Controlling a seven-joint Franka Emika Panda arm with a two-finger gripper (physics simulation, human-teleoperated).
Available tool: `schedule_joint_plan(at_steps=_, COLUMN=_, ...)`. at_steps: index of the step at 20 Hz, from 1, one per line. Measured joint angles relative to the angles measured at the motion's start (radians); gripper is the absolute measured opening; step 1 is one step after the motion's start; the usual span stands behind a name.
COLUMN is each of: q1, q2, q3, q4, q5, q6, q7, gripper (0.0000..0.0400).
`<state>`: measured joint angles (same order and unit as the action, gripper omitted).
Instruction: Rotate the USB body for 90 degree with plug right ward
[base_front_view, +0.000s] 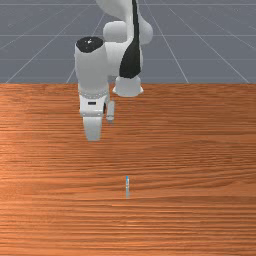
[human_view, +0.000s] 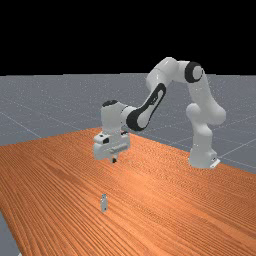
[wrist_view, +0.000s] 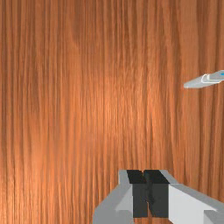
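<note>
Gripper (wrist_view: 149, 192) is closed to a sliver, nothing held, up above the table (base_front_view: 45, 200). USB stick (base_front_view: 127, 186) is well apart, toward the front view's right and nearer that camera, apparently upright. I'd open first, centre over it, square to its flat faces, descend straight, grip lightly.

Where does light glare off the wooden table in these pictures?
Far view: a bright glow near the middle of the table; front view: a fainter sheen, nearer the camera than the small stick; wrist view: soft, pale patches.
</note>
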<state>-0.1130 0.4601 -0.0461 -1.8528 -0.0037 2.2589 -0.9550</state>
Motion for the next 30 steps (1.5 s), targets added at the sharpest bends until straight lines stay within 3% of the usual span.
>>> schedule_joint_plan(at_steps=5, q1=-0.029, q2=0.087, q3=-0.009, q4=0.054, q5=0.000, q6=-0.011, q7=-0.048, gripper=0.0001)
schedule_joint_plan(at_steps=6, q1=-0.011, q2=0.059, q3=-0.043, q4=-0.013, q5=-0.051, q6=0.101, q7=-0.010, gripper=0.0001)
schedule_joint_plan(at_steps=7, q1=-0.018, q2=0.063, q3=-0.050, q4=-0.006, q5=-0.056, q6=0.101, q7=-0.018, gripper=0.0000)
schedule_joint_plan(at_steps=10, q1=-0.053, q2=0.076, q3=-0.037, q4=0.018, q5=-0.022, q6=0.087, q7=-0.063, gripper=0.0000)
schedule_joint_plan(at_steps=11, q1=-0.062, q2=0.116, q3=-0.027, q4=0.097, q5=-0.007, q6=0.004, q7=-0.077, gripper=0.0000)
schedule_joint_plan(at_steps=12, q1=-0.061, q2=0.131, q3=-0.028, q4=0.107, q5=-0.008, q6=0.008, q7=-0.075, gripper=0.0000)
schedule_joint_plan(at_steps=18, q1=-0.055, q2=0.357, q3=-0.023, q4=0.508, q5=-0.007, q6=-0.218, q7=-0.059, gripper=0.0000)
schedule_joint_plan(at_steps=20, q1=-0.053, q2=0.384, q3=-0.022, q4=0.519, q5=-0.007, q6=-0.200, q7=-0.056, gripper=0.0000)
schedule_joint_plan(at_steps=24, q1=-0.066, q2=0.421, q3=-0.006, q4=0.454, q5=0.012, q6=-0.051, q7=-0.069, gripper=0.0000)
schedule_joint_plan(at_steps=27, q1=-0.060, q2=0.465, q3=-0.013, q4=0.463, q5=0.001, q6=-0.017, q7=-0.065, gripper=0.0000)
schedule_joint_plan(at_steps=30, q1=-0.057, q2=0.552, q3=-0.019, q4=0.578, q5=-0.003, q6=-0.108, q7=-0.052, gripper=0.0000)
